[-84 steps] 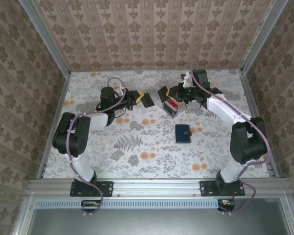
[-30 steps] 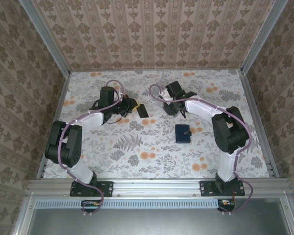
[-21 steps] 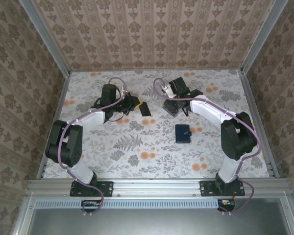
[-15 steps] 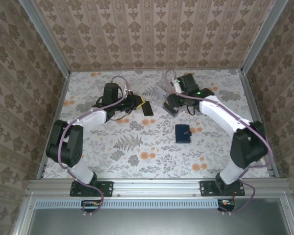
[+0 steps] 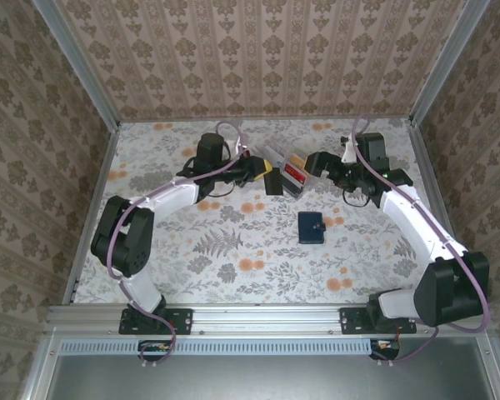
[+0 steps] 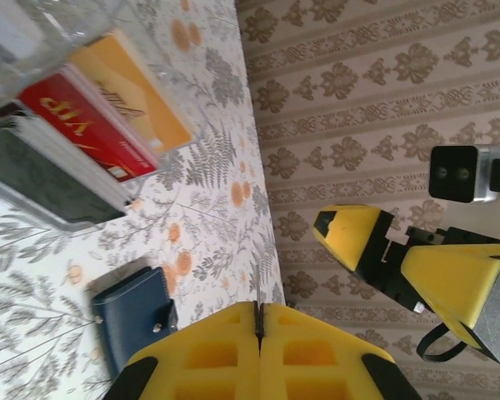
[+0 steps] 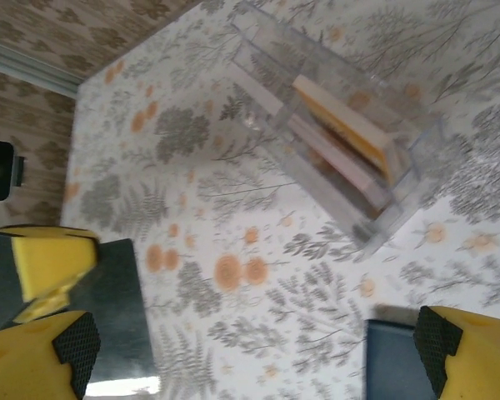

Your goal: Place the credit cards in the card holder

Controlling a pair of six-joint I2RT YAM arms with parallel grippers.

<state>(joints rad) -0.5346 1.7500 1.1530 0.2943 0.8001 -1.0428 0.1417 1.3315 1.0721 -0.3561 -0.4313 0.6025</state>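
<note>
**Left gripper clamped on a dark card by the box, right gripper spread wide**

Nearest my end, a dark blue wallet lies closed and flat on the flowered table [image 5: 192,250], well apart from both tools. Beyond it, my left gripper [image 6: 259,321] has its yellow fingers pressed together on a dark grey card [image 7: 121,317], whose thin edge shows between them in the left wrist view. That card sits just left of the clear box [image 5: 277,153]; I cannot tell whether it touches the table. Inside the box an orange card [image 6: 142,92], a red card [image 6: 87,125] and another dark one stand on edge, side by side. Just right of the box, my right gripper [image 5: 318,164] points toward it with its fingers wide apart.
</note>
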